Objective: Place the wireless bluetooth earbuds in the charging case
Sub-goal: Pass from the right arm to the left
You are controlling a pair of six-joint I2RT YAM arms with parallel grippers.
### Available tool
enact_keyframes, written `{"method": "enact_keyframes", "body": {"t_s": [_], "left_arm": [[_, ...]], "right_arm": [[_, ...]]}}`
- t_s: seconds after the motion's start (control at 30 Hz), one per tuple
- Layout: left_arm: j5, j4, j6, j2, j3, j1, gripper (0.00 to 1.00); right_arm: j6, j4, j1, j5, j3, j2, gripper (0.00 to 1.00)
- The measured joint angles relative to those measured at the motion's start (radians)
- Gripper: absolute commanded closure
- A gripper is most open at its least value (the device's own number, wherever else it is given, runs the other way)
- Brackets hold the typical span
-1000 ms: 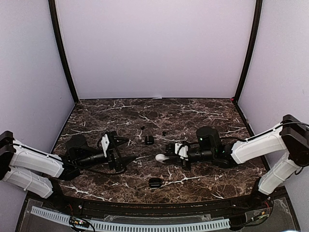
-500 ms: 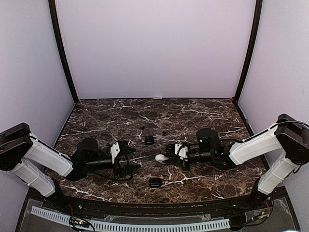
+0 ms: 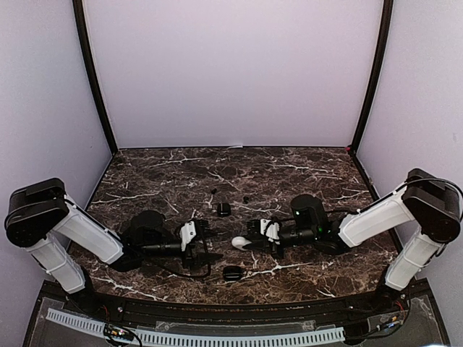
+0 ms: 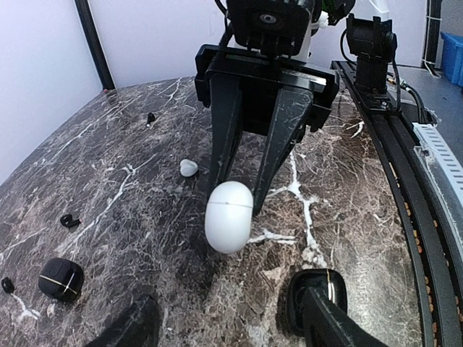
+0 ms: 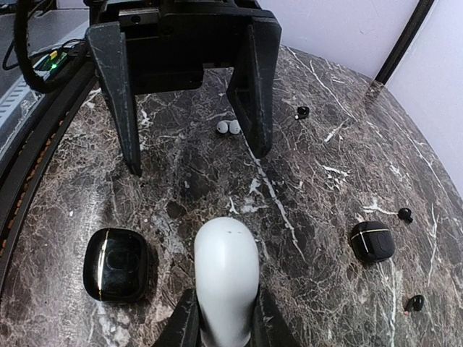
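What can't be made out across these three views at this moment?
Top view: white earbuds, too small, possibly behind the left end effector.
Left wrist: closed black case, half covered by that end effector's finger.
Right wrist: right end effector gripping the white case, cut off at the bottom edge.

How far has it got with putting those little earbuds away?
Nothing looks done yet: the two white earbuds and the black earbuds lie loose on the table. In hand: the right end effector grips the closed white case, with the open left end effector facing it. To do: opening the case and seating the earbuds.
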Motion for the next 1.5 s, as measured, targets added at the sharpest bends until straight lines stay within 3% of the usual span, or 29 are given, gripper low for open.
{"method": "enact_keyframes", "body": {"t_s": [0.73,1.0,1.5], "left_arm": [[0.021,0.033,-0.011,0.094,0.065,-0.034,0.28],[-0.021,-0.060,-0.024,0.068,0.134,-0.035,0.27],[-0.048,0.021,-0.045,0.109,0.100,-0.035,0.28]], "right_arm": [[-0.001,0.000,0.015,-0.046,0.014,0.019,0.82],[0.000,0.019,0.015,-0.039,0.013,0.018,0.82],[0.000,0.045,0.015,-0.033,-0.006,0.009,0.82]]}}
